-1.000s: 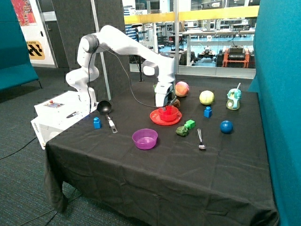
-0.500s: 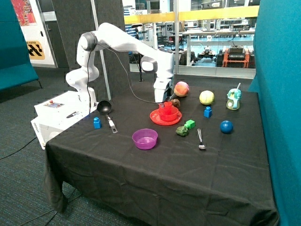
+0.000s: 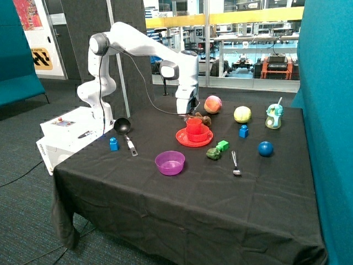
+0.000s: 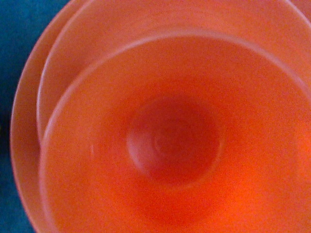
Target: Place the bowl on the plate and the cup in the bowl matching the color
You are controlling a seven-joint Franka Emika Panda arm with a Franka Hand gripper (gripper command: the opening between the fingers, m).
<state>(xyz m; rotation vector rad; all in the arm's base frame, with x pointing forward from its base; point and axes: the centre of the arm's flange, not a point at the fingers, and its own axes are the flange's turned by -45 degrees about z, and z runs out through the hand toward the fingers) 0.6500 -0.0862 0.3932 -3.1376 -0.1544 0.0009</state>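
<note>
The red cup point(image 3: 194, 126) stands upright in the small red-orange bowl point(image 3: 201, 136), which sits on the red plate point(image 3: 185, 139) near the middle of the black table. My gripper point(image 3: 187, 112) hangs above the table just behind the stack, apart from the cup and holding nothing that I can see. The wrist view looks down into the cup point(image 4: 175, 141), with the bowl's rim point(image 4: 73, 48) around it and the plate's rim point(image 4: 23, 116) outside that.
A purple bowl point(image 3: 170, 163) sits in front of the plate. A black ladle point(image 3: 122, 127) and a blue block point(image 3: 113, 144) lie near the robot base. A green block point(image 3: 222, 146), a spoon point(image 3: 235, 163), a blue ball point(image 3: 266, 148) and a peach point(image 3: 213, 104) lie on the other side.
The gripper has risen from the cup and drawn back behind the plate. The cup stays standing in the bowl.
</note>
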